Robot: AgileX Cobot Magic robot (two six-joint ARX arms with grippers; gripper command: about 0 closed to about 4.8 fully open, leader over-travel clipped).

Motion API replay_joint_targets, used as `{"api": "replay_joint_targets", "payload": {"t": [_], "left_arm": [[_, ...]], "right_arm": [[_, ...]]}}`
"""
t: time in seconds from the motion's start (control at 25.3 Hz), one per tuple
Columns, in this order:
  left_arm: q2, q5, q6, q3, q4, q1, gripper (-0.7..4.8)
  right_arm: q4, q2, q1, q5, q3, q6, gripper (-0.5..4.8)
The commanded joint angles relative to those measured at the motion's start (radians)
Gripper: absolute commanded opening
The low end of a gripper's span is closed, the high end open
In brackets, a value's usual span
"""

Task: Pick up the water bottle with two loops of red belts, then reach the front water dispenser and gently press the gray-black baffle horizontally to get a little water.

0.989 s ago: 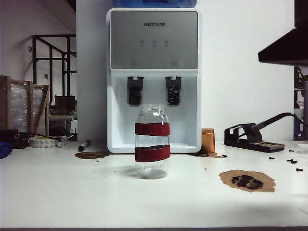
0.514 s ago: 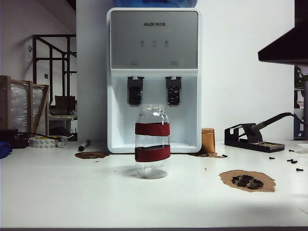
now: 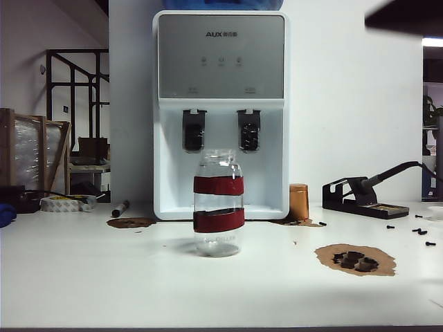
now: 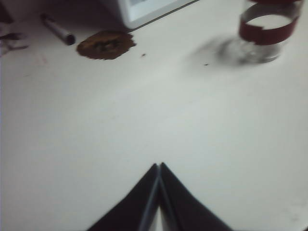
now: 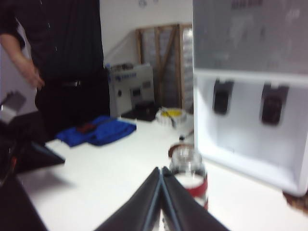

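Left gripper [image 4: 159, 166], right gripper [image 5: 160, 169], black, tapered

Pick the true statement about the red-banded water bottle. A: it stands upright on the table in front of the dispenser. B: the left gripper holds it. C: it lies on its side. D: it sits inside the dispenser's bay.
A: the water bottle stands upright on the table before the water dispenser; the left gripper and right gripper are both shut and empty.
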Motion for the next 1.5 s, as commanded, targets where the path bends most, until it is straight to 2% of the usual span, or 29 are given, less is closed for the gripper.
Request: {"api": "replay_joint_targets", "payload": {"t": [0.04, 0.2, 0.24, 0.36, 0.4, 0.44, 0.51, 0.55, 0.63, 0.75, 0.83, 0.91, 1.38, 1.46, 1.5], "left_arm": [[0.001, 0.076, 0.013, 0.038, -0.091, 0.001, -0.01], [0.001, 0.114, 0.028, 0.07, -0.152, 0.001, -0.01], [0.001, 0.126, 0.028, 0.08, -0.163, 0.001, -0.01], [0.001, 0.165, 0.031, 0.121, -0.207, 0.001, -0.01], [0.001, 0.183, 0.032, 0.141, -0.22, 0.0, -0.01], [0.001, 0.198, 0.031, 0.157, -0.229, 0.0, -0.01], [0.001, 0.246, -0.004, 0.222, -0.255, 0.0, -0.01], [0.001, 0.274, -0.021, 0.26, -0.27, -0.002, -0.01], [0.001, 0.288, -0.026, 0.304, -0.317, -0.011, -0.01], [0.001, 0.291, -0.026, 0.329, -0.378, -0.02, -0.01], [0.001, 0.288, -0.026, 0.332, -0.457, -0.043, -0.01], [0.001, 0.286, -0.025, 0.332, -0.47, -0.055, -0.01], [0.001, 0.282, -0.025, 0.438, -0.501, -0.103, -0.01], [0.001, 0.278, -0.025, 0.438, -0.525, -0.103, -0.01], [0.001, 0.275, -0.025, 0.438, -0.539, -0.103, -0.01]], "right_arm": [[0.022, 0.088, 0.001, -0.014, 0.06, -0.005, -0.01], [0.077, 0.237, 0.001, -0.055, 0.116, -0.025, 0.16], [0.109, 0.274, 0.001, -0.054, 0.121, -0.025, 0.55], [0.241, 0.38, 0.001, -0.028, 0.121, -0.021, 3.12], [0.276, 0.41, 0.001, -0.008, 0.121, -0.019, 3.68], [0.304, 0.439, 0.001, 0.003, 0.121, -0.017, 4.05], [0.381, 0.536, 0.001, -0.003, 0.12, -0.027, 4.27], [0.43, 0.596, 0.001, -0.003, 0.12, -0.045, 4.79], [0.521, 0.698, 0.001, 0.006, 0.119, -0.049, 4.79], [0.649, 0.811, 0.001, 0.078, 0.119, -0.059, 4.79], [0.789, 0.934, 0.001, 0.105, 0.119, -0.071, 4.79], [0.83, 1.003, 0.001, 0.132, 0.118, -0.074, 4.79], [1.074, 1.289, 0.009, 0.103, 0.102, -0.069, 4.79], [1.134, 1.382, 0.009, 0.096, 0.1, -0.047, 4.79], [1.188, 1.428, 0.011, 0.049, 0.101, 0.008, 4.79]]}}
